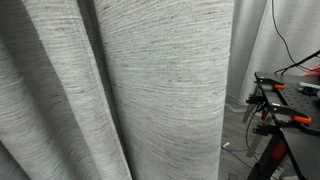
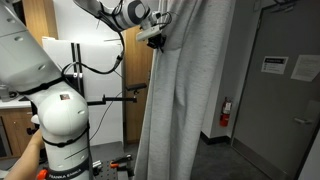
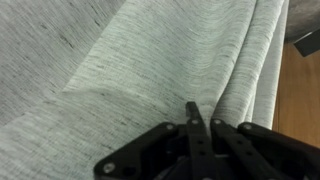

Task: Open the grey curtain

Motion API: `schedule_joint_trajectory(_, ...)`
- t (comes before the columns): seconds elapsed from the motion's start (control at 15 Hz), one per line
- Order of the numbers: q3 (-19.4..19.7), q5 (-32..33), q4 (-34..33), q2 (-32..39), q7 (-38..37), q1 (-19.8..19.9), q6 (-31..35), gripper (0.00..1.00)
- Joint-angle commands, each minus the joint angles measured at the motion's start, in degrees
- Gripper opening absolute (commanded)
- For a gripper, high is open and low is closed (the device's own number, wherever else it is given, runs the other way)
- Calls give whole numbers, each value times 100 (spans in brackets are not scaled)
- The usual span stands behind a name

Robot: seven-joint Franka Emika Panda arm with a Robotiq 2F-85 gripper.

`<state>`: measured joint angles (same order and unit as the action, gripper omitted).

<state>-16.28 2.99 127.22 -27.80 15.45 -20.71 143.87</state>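
Note:
The grey curtain [image 1: 150, 90] fills most of an exterior view as a huge light-grey streaked drape with broad vertical folds. In an exterior view it hangs gathered [image 2: 185, 100] beside the arm. My gripper [image 2: 157, 37] is high up at the curtain's edge. In the wrist view the curtain [image 3: 110, 70] covers nearly the whole picture, and its folds run together at my fingertips [image 3: 192, 108]. The black fingers are pressed together on a fold of the fabric.
A whiter, smoother drape [image 1: 290, 40] hangs behind a black bench with orange clamps [image 1: 290, 112]. The white robot base [image 2: 60, 125] stands by a wooden wall. Past the curtain are a grey door with a sign [image 2: 285, 80] and a fire extinguisher [image 2: 225, 112].

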Motion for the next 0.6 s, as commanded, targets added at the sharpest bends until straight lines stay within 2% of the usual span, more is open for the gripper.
schedule_joint_trajectory(0.0,-757,614,262,145,-1020,253,-497,0)
schedule_joint_trajectory(0.2,-1044,1060,152,186,-1522,452,-828,0)
schedule_joint_trajectory(0.53,-1144,1115,-23,261,-1659,344,-1235,0)
